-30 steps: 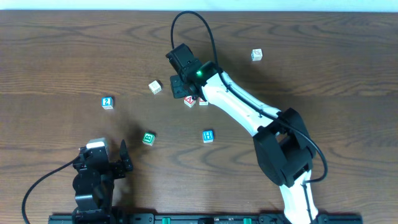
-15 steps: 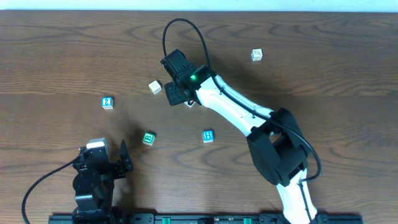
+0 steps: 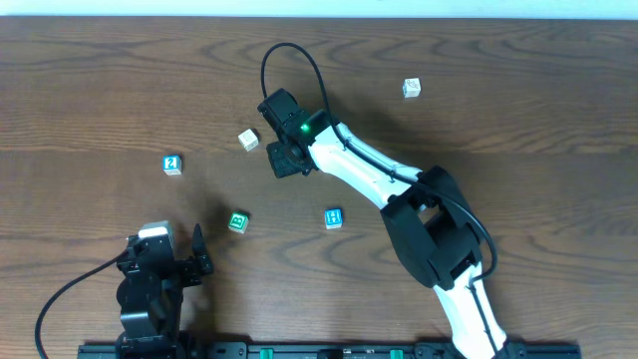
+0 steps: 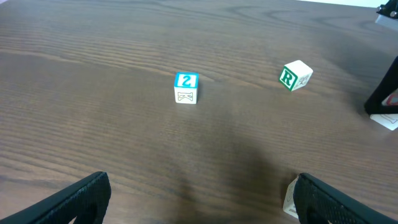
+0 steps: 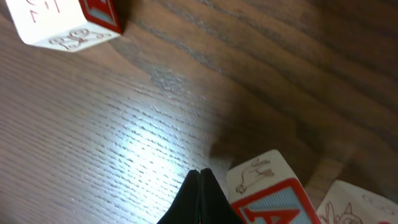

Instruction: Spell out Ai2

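My right gripper (image 3: 288,157) is shut and empty, its tips (image 5: 200,198) pressed together low over the table. A red "A" block (image 5: 275,194) sits touching the right side of the fingers. It is hidden under the gripper in the overhead view. A blue "2" block (image 3: 172,165) lies at the left and also shows in the left wrist view (image 4: 186,87). A blue-lettered block (image 3: 333,217), perhaps an "I", lies in the middle. My left gripper (image 3: 164,267) is open and empty near the front edge, its fingers (image 4: 199,202) wide apart.
A green "R" block (image 3: 237,221) (image 4: 295,75) lies right of the left gripper. A white block (image 3: 248,140) (image 5: 65,22) sits just left of the right gripper. Another white block (image 3: 412,88) is at the far right. A further block (image 5: 367,204) touches the "A" block.
My right gripper has moved slightly left. The "A" block and its neighbour, visible beside it a second ago, are now hidden under it. The left arm has not moved.
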You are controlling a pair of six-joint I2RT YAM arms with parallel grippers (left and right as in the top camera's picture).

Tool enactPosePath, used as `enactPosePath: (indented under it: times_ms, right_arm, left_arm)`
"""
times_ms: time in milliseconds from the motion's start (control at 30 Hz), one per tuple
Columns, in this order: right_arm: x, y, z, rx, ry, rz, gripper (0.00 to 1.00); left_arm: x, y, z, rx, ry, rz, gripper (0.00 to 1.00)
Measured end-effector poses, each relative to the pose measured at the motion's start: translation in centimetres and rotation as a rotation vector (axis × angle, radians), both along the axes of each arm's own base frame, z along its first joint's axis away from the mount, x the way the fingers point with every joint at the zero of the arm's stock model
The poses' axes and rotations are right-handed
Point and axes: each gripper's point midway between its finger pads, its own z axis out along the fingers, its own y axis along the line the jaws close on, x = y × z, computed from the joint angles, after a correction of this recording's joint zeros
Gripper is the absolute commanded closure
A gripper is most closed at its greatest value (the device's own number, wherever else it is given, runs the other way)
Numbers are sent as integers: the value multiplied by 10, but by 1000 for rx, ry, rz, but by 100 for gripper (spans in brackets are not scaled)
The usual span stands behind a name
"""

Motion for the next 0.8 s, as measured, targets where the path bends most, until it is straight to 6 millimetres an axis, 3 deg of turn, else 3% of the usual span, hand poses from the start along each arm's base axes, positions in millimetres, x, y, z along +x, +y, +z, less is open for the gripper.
enactPosePath:
  times_ms: [800]
  right_arm:
    - [-11, -19, -6, -86, 42, -11, 99]
  left_arm:
    - [0, 0, 0, 0, 0, 0, 5]
